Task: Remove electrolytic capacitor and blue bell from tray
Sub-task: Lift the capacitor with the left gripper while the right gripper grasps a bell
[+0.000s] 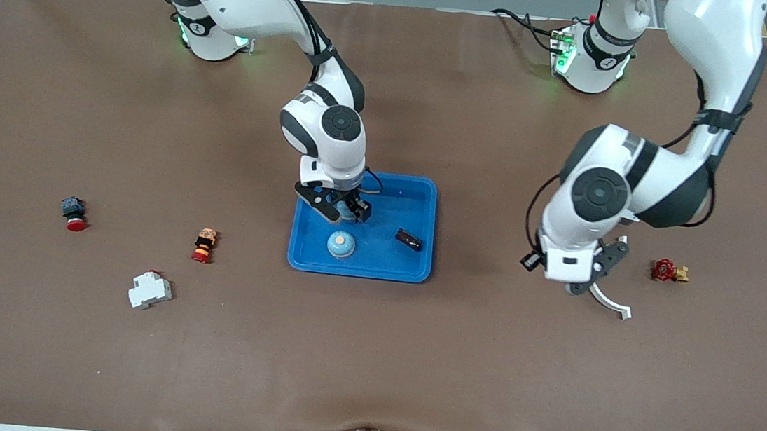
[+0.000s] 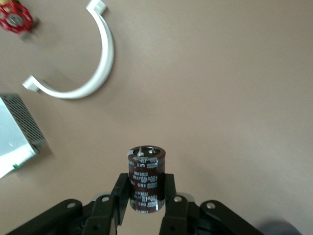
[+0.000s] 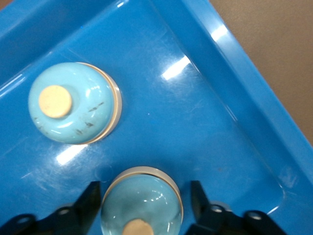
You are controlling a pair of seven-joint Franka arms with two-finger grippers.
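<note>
The left end effector (image 2: 145,192) hangs over bare tabletop (image 1: 370,355), clenched on the capacitor (image 2: 145,176), which lies on its side between its fingers (image 2: 121,193) with its terminals facing sideways. In the front view a white clip (image 1: 611,302) lies at 5 o'clock from it and a red valve (image 1: 665,271) at 3 o'clock.

The right end effector (image 1: 345,210) is low inside the blue tray (image 1: 421,194). A bell (image 3: 142,205) sits on the tray floor within its span; it is not yet clamped. A second bell (image 1: 340,244) rests in the tray at 6 o'clock from this end effector, apart from it, with a dark part (image 1: 408,239) at 3 o'clock from that bell.
</note>
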